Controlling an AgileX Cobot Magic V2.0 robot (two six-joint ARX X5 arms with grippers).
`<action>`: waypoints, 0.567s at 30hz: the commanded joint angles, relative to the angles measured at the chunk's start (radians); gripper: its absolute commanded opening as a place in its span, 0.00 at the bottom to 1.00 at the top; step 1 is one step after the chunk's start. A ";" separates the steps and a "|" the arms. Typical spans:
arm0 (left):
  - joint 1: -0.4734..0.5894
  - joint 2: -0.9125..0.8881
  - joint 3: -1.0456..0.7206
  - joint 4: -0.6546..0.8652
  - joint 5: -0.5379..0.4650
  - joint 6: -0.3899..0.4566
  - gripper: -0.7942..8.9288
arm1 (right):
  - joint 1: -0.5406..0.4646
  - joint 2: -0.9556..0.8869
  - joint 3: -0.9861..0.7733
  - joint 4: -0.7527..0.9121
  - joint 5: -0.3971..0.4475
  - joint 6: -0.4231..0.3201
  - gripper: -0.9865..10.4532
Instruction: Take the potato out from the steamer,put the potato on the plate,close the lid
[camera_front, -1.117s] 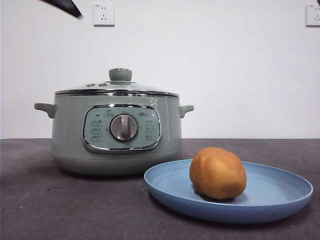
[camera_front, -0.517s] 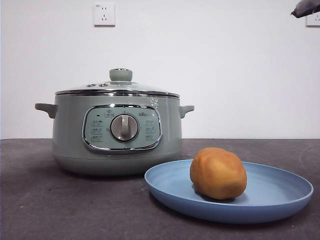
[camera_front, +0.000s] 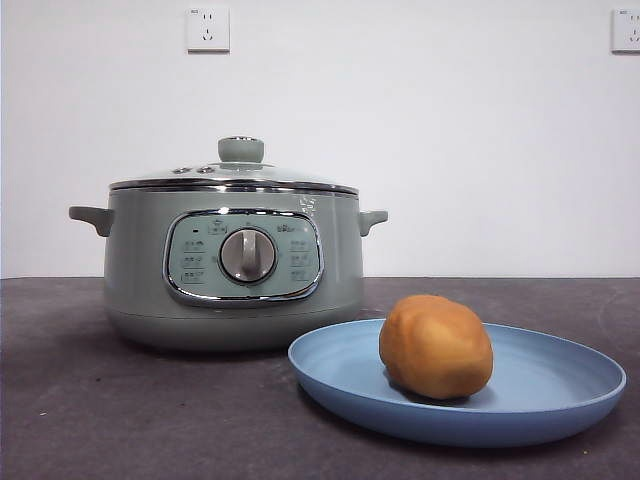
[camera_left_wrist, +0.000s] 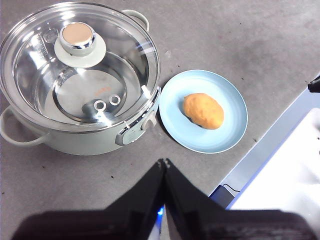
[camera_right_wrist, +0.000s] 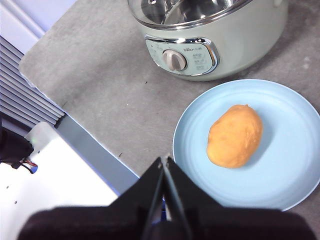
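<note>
The orange-brown potato (camera_front: 436, 345) (camera_left_wrist: 203, 110) (camera_right_wrist: 235, 135) lies on the light-blue plate (camera_front: 550, 400) (camera_left_wrist: 235, 130) (camera_right_wrist: 295, 165), right of the sage-green steamer (camera_front: 235, 265) (camera_left_wrist: 75, 145) (camera_right_wrist: 235, 55). The glass lid (camera_front: 235, 178) (camera_left_wrist: 45, 95) with its green knob (camera_front: 241, 150) (camera_left_wrist: 79, 37) sits shut on the steamer. My left gripper (camera_left_wrist: 164, 162) hovers high above the table, shut and empty, short of the steamer and plate. Also raised, the right gripper (camera_right_wrist: 165, 160) is shut with nothing in it, near the plate's rim. Neither arm shows in the front view.
The dark grey table (camera_front: 120, 420) ends at an edge (camera_left_wrist: 260, 155) beside the plate, with a white surface (camera_left_wrist: 285, 195) beyond it. The same table edge (camera_right_wrist: 85, 145) and white surface (camera_right_wrist: 55, 180) show in the right wrist view. Wall sockets (camera_front: 208, 28) sit behind.
A dark arm tip showed at the top left one second ago and another at the top right half a second ago; both have left the front view. Steamer, lid, plate and potato stay put.
</note>
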 joint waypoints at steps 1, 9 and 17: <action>-0.002 -0.001 0.001 0.001 0.003 -0.003 0.07 | 0.000 -0.002 0.003 0.002 0.002 0.009 0.09; -0.002 -0.001 0.001 0.003 -0.002 -0.003 0.07 | 0.000 -0.002 0.003 0.002 0.003 0.009 0.09; -0.002 -0.001 0.001 0.029 -0.003 0.028 0.07 | 0.000 -0.002 0.003 0.002 0.003 0.009 0.09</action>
